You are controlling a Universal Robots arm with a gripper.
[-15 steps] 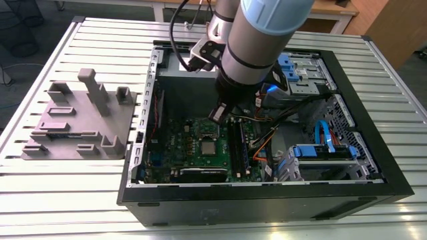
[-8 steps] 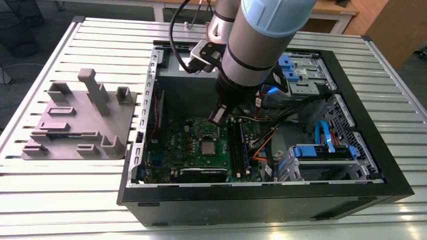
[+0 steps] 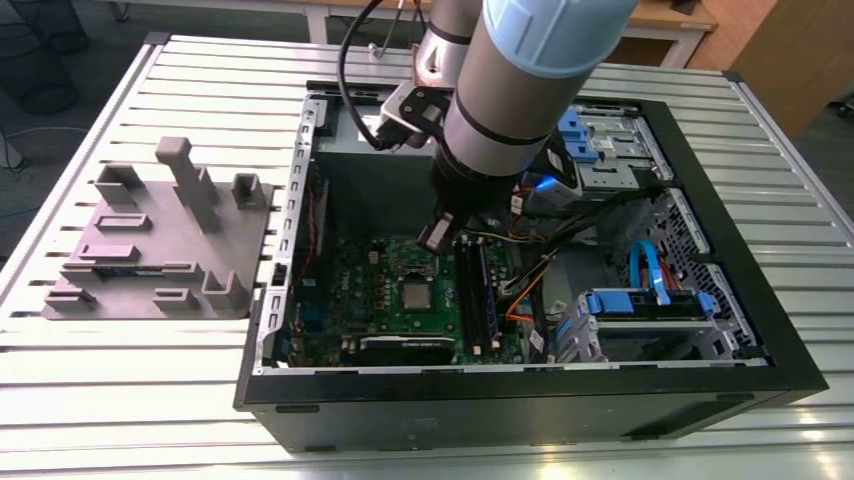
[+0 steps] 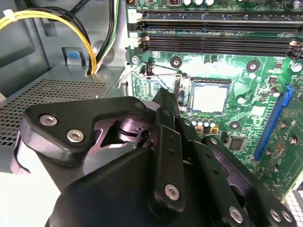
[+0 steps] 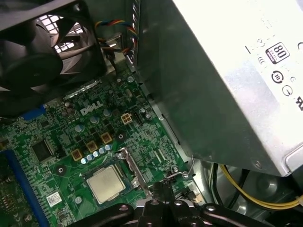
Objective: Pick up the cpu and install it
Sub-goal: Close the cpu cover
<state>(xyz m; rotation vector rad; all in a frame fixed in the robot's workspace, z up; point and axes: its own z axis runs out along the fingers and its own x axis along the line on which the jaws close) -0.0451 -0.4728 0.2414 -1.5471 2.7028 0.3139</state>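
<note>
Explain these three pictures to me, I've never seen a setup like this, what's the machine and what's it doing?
The big pale tube in the exterior view is a robot arm reaching down into an open computer case that lies on a slatted metal table. Beside the case, toward the exterior view's left, sits a grey plastic fixture with upright blocks. The other two pictures come from cameras riding near the arm's wrist, looking down past its black pincer at the green motherboard. The small silver square is the cpu; it sits in its socket on the board, with nothing touching it. In the first wrist view, a fan and the silver power supply flank the board.
</note>
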